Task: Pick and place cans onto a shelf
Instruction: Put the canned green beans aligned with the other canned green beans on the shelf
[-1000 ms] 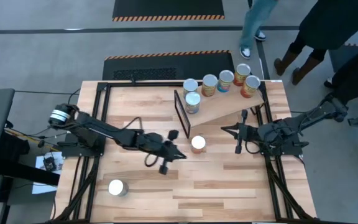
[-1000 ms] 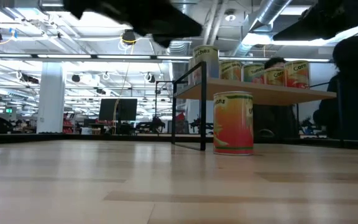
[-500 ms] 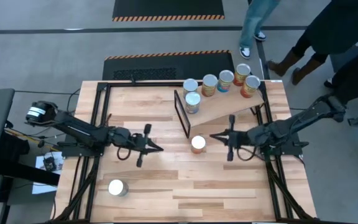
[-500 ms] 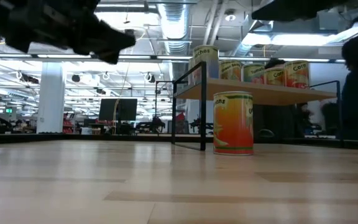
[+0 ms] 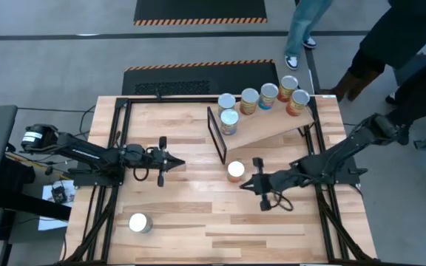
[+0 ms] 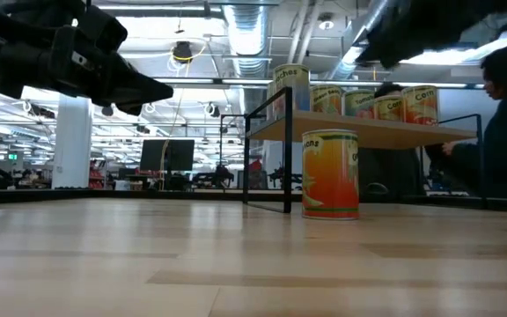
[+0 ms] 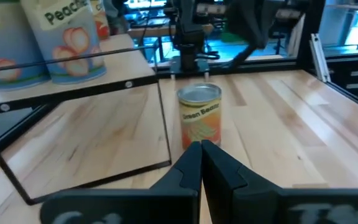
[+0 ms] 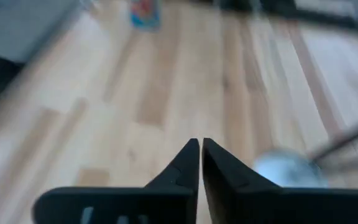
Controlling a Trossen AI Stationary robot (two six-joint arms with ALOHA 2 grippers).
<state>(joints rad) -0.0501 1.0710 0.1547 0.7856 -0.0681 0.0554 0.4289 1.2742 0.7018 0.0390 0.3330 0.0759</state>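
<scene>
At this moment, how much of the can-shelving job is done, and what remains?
Done: six cans stand on the shelf.
In hand: nothing. The right pincer is shut and empty next to the can below the shelf. The left pincer is also shut and empty, near the table middle.
Left: that can and the can at the near left, both on the table.
</scene>
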